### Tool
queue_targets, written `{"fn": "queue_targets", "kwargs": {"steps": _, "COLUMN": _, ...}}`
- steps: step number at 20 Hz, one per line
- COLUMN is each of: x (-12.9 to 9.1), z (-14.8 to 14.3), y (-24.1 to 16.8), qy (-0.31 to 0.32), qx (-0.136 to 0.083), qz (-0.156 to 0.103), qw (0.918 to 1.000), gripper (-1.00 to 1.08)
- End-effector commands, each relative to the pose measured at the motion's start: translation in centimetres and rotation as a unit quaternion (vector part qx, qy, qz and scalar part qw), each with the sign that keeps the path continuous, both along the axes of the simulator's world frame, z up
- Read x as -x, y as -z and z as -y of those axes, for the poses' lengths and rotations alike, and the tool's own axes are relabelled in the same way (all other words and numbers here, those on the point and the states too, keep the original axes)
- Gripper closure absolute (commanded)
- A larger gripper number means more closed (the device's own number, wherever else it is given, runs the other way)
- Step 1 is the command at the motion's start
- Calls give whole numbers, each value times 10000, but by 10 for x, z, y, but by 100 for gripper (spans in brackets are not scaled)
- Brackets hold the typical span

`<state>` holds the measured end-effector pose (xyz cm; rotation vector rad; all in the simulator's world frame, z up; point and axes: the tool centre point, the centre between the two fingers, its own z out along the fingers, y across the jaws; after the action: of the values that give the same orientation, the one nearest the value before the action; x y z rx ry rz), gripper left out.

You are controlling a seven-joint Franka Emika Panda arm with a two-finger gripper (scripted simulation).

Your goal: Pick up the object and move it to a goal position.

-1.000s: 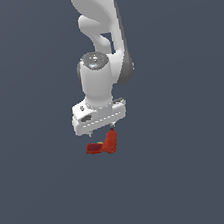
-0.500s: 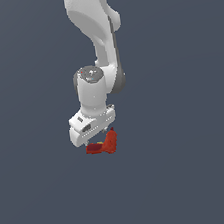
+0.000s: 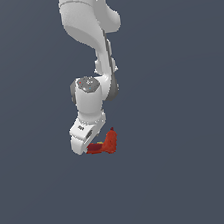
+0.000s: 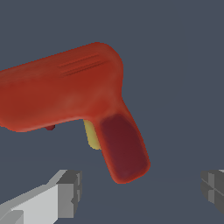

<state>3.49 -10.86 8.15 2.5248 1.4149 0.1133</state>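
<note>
The object [image 3: 107, 143] is a small red and orange L-shaped toy drill lying on the dark grey floor. In the wrist view it [image 4: 65, 94] fills the upper part of the picture, with a dark red handle [image 4: 124, 151] and a yellow trigger [image 4: 91, 135]. My white gripper [image 3: 90, 146] is low over it, on the exterior view's left of the orange body. In the wrist view the gripper [image 4: 141, 190] is open, its grey fingertips [image 4: 70, 192] wide apart. The handle's end points at the gap between them. Nothing is gripped.
The floor [image 3: 193, 173] is plain dark grey all round. The white arm [image 3: 90, 31] reaches down from the top of the exterior view. No goal marker shows.
The arm has come down and shifted to the exterior view's left, with the wrist turning. The object has stayed in place.
</note>
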Motion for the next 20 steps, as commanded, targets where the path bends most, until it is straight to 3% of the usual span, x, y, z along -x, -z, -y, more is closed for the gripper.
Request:
{"fn": "queue_targets", "kwargs": {"steps": 1, "x": 0, "z": 5, "y": 9, "qy": -371, "qx": 92, "qz": -21, "qw": 9993, "gripper": -100}}
{"fn": "queue_targets", "kwargs": {"steps": 10, "x": 2, "z": 16, "y": 29, "qy": -1218, "qx": 294, "qz": -80, "qw": 9921, "gripper": -100}}
{"fn": "queue_targets", "kwargs": {"steps": 20, "x": 3, "z": 18, "y": 34, "qy": -1391, "qx": 333, "qz": -96, "qw": 9897, "gripper": -100}}
